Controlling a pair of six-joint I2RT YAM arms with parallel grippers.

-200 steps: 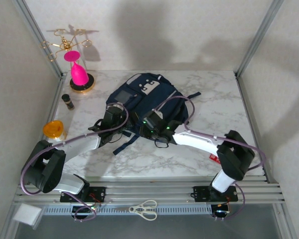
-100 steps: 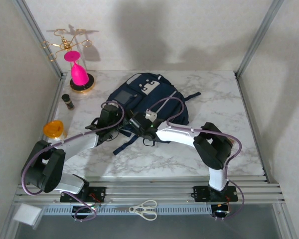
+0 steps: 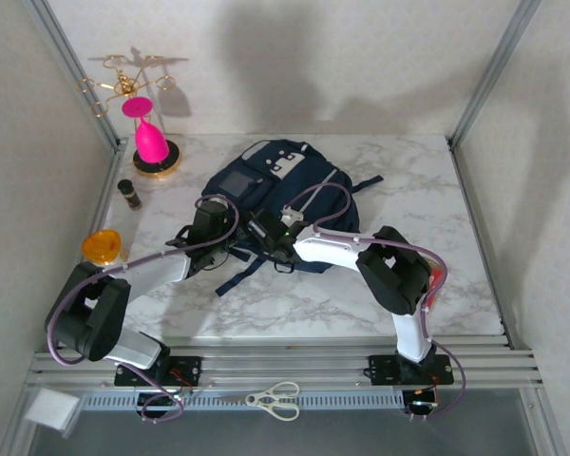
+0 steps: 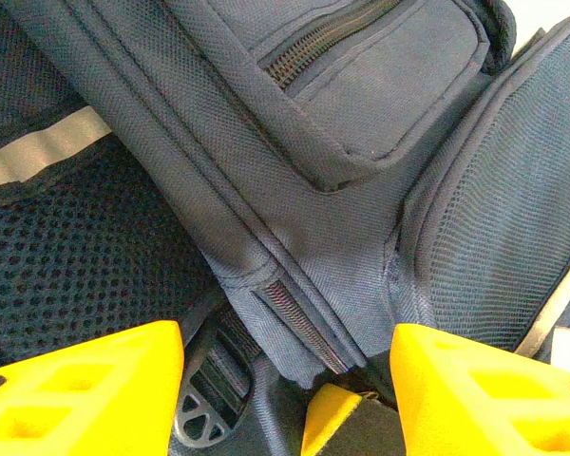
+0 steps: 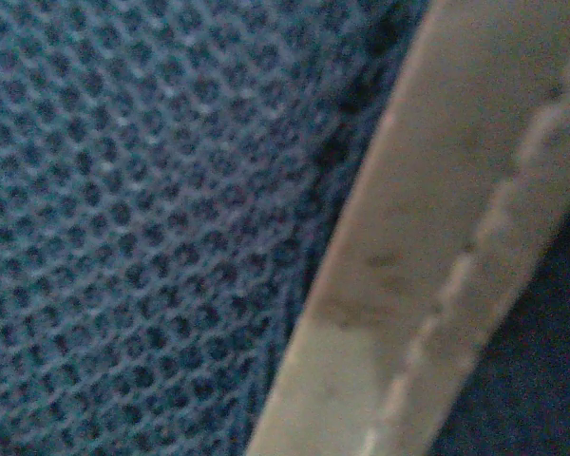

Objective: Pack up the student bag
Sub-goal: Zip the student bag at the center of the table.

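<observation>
The student bag point(image 3: 285, 185) lies flat in the middle of the table point(image 3: 418, 199), and both hands sit on its near half. The left hand point(image 4: 285, 366) is spread. Its two yellow fingers point(image 4: 85, 389) stand well apart and pinch nothing, with navy fabric of the bag lying across the gap between them. A short zip point(image 4: 299, 328) runs through that gap, and just inside the left-side finger a black plastic buckle point(image 4: 204, 404) rests on a strap. Ahead of this hand a zipped pocket point(image 4: 380, 85) bulges up. Ahead and to its left lies dark netting crossed by a grey strip point(image 4: 38, 157), and to its right is a padded mesh panel point(image 4: 513, 209).

The right hand point(image 3: 264, 231) presses on the bag just beside the left hand, on that hand's right. Whether its fingers are spread or pressed together cannot be told. Its wrist camera sits right up against blue mesh point(image 5: 123, 237) and a pale stitched band point(image 5: 437, 237) slanting across the mesh.

Well off to the left of the left hand an orange cup point(image 3: 102, 247) stands by the table's edge. A small dark bottle point(image 3: 128, 195) stands beyond it, and farther on is an upside-down pink wine glass on a gold-rimmed base point(image 3: 161, 163). Behind both hands, below the table's near edge, scissors point(image 3: 274, 399) lie on the rail.
</observation>
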